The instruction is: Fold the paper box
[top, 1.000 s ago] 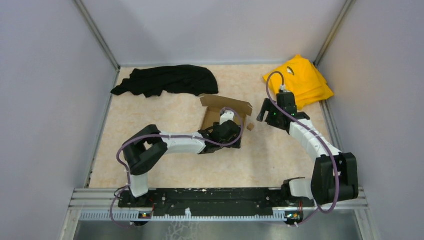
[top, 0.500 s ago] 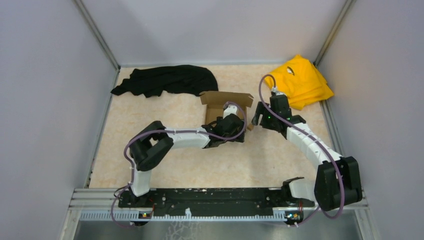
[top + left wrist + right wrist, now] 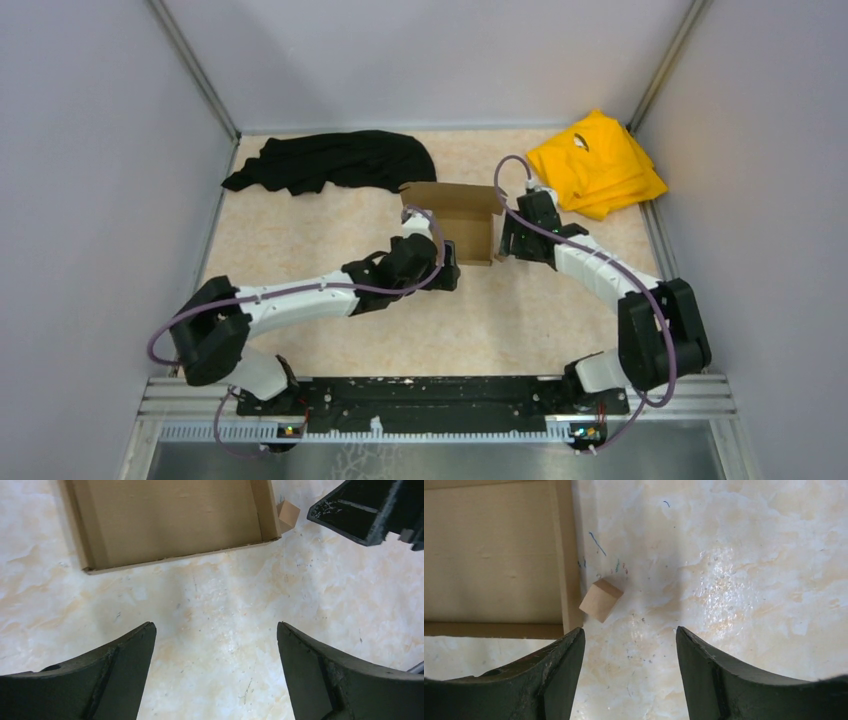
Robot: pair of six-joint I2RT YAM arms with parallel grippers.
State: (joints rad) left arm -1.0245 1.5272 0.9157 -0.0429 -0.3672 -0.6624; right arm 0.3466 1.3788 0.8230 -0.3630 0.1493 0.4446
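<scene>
A shallow brown cardboard box [image 3: 462, 222] lies open-topped near the middle of the mottled cream desk [image 3: 320, 230], its walls up and a flap standing along its far side. The left end effector [image 3: 447, 270] hovers just off the box's near wall, its two dark fingers spread wide over bare desk with nothing between them, as the left wrist view shows [image 3: 215, 630]. The right end effector [image 3: 508, 240] sits low beside the box's right wall, and its jaws stand apart and empty too [image 3: 630, 632]. A tiny tan cube [image 3: 600, 600] rests on the desk against the box's right-hand corner, just ahead of the right fingers and not held. A crumpled black cloth [image 3: 335, 160] lies at the far left of the desk. A folded yellow cloth [image 3: 597, 162] lies in the far right corner. Both are well apart from the box.
</scene>
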